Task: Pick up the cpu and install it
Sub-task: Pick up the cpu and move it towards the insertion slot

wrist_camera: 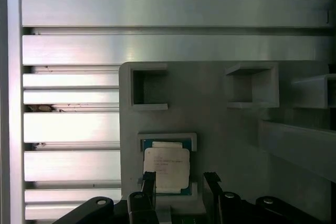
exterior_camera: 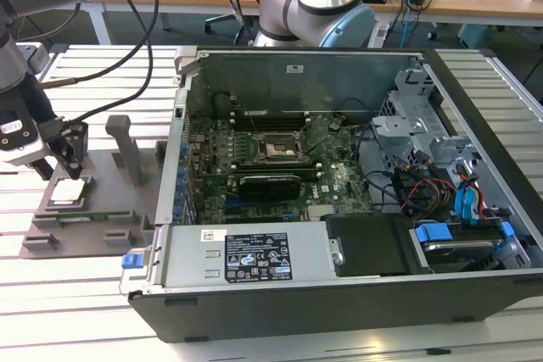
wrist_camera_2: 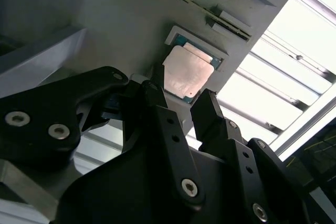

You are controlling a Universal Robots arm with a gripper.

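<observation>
A slatted metal counter [exterior_camera: 102, 74] is carrying everything in the scene. An open computer case [exterior_camera: 382, 303] is lying on its side across most of it, towards the exterior view's right. The robot arm [exterior_camera: 322, 6] is rising from behind the case and reaching round to the exterior view's left.

Inside the case, a green motherboard [exterior_camera: 212, 158] is lying flat. A long black card [exterior_camera: 271, 182] is sitting across its middle. Just behind the card, a black square socket frame [exterior_camera: 273, 147] is sitting on the board.

Beside the case, at the exterior view's left, a grey fixture plate [exterior_camera: 110, 192] is resting on the counter. An upright post [exterior_camera: 127, 150] is standing on it, and two square pockets [wrist_camera: 149, 87] are showing in the first wrist view.

The pincer [exterior_camera: 69, 171] is hanging over the plate's left part, pointing down. In both wrist views its two black fingers [wrist_camera: 211, 187] [wrist_camera_2: 210, 114] are standing apart, with nothing clamped between them. The pincer [wrist_camera: 179, 182] [wrist_camera_2: 180, 95] is hovering close over one edge of the cpu, and I cannot tell whether either fingertip is touching it.

The cpu [exterior_camera: 68, 191] is lying flat in a shallow framed recess of the plate, well apart from the socket frame. Its silvery top [wrist_camera: 166, 169] [wrist_camera_2: 185, 74] is facing up.
</observation>
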